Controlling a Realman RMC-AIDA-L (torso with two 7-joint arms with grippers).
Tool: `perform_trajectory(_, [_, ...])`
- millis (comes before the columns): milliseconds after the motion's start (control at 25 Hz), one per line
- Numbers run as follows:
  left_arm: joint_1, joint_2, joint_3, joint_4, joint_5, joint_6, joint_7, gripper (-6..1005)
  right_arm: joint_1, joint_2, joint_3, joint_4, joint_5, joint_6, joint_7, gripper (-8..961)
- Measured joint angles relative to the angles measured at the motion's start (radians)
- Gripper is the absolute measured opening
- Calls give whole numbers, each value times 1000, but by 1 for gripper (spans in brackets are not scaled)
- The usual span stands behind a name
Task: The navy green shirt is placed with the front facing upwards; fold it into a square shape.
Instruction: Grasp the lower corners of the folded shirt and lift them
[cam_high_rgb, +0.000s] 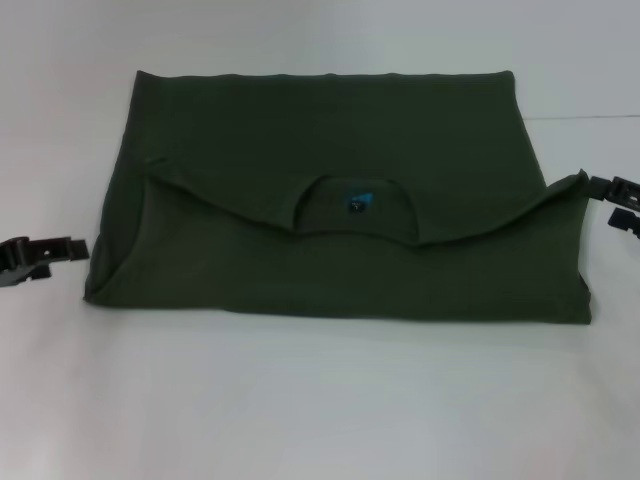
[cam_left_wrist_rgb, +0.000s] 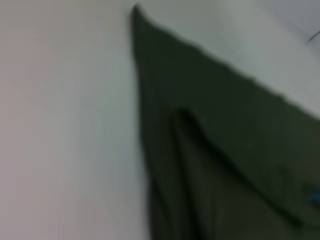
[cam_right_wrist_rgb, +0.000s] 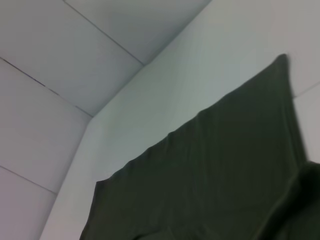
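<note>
the navy green shirt (cam_high_rgb: 340, 200) lies flat on the white table (cam_high_rgb: 320, 400), spread wide across the middle of the head view; its upper part has been folded down over the lower part, so a plain green panel covers the far half and the folded edge runs in a shallow dip across the middle; the round collar (cam_high_rgb: 352, 205) shows in that dip, with the blue neck label (cam_high_rgb: 359, 201) inside it; no lettering is visible; no container shows anywhere, only the shirt on the bare table.

the left gripper (cam_high_rgb: 48, 252) sits low at the left edge of the head view, just beside the shirt's left side but apart from it, with a strip of white table between its tips and the cloth; whether its jaws are spread or pressed together cannot be told; the left wrist view shows the shirt's left edge (cam_left_wrist_rgb: 145, 140) and a fold ridge against the table, with no fingers in sight.

the right gripper (cam_high_rgb: 612, 195) is at the right edge, at the raised right-hand corner (cam_high_rgb: 578, 180) of the folded layer; the cloth there peaks up toward its tips and seems to touch them, though whether the jaws pinch it cannot be told; the right wrist view shows only the shirt's plain green panel (cam_right_wrist_rgb: 210, 175) and the table beyond.
</note>
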Motion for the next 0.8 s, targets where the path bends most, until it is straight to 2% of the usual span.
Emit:
perform_trajectory(80, [-26,15,-4,10,78,27,-50,739,-8,1,0,-1,0,-2,0,946])
perform_trajectory(160, [-48,20,-1,7,125,33,-74,739,-9,6,-1,-1,0,-1,-5,947])
perform_trajectory(320, [-71,14,38,-23,145,-8,-87,738,-5,15,-6,-1,-1,6,-15,947])
perform_trajectory(560, [-95,12,72,-99,145,-77,-97,738,0,17,-22,-1,-2,6,-17,947])
perform_trajectory(800, [-104,10,79,-128,147,-111,-123,737,1,18,-22,0,-2,6,-17,947])
